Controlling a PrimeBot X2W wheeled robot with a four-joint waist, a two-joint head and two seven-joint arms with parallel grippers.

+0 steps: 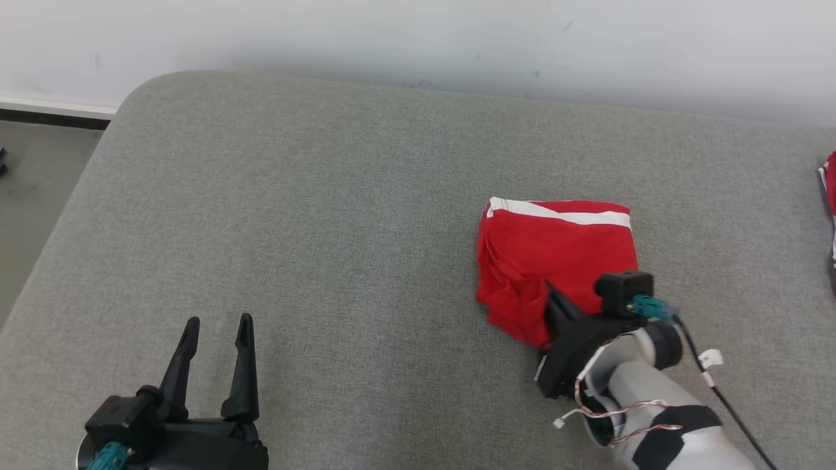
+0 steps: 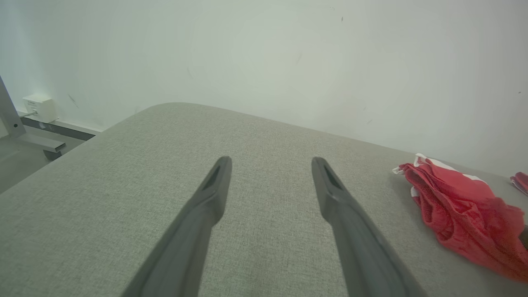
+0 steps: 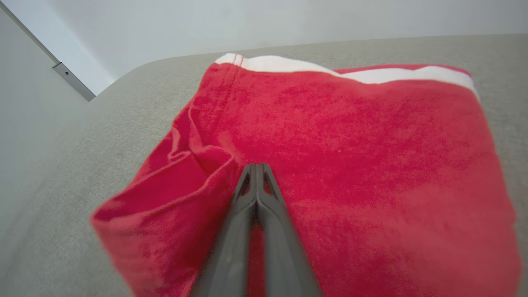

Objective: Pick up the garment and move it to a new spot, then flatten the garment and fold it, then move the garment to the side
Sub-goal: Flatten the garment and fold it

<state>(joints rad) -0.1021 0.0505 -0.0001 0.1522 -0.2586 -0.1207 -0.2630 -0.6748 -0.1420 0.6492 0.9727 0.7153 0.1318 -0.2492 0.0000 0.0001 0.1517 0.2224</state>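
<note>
The garment [image 1: 555, 254] is red with a white band; the cushion [image 1: 326, 228] is speckled grey; the wall [image 1: 418, 39] is white.

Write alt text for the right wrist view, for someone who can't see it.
The right pincer, shut, pinches a folded red garment with a white band. The garment lies on a grey cushion before a pale wall.

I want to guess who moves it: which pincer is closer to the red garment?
The right. The right pincer is shut on the red garment at its near edge. The left pincer stands open over the grey cushion, far off to the garment's left.
</note>
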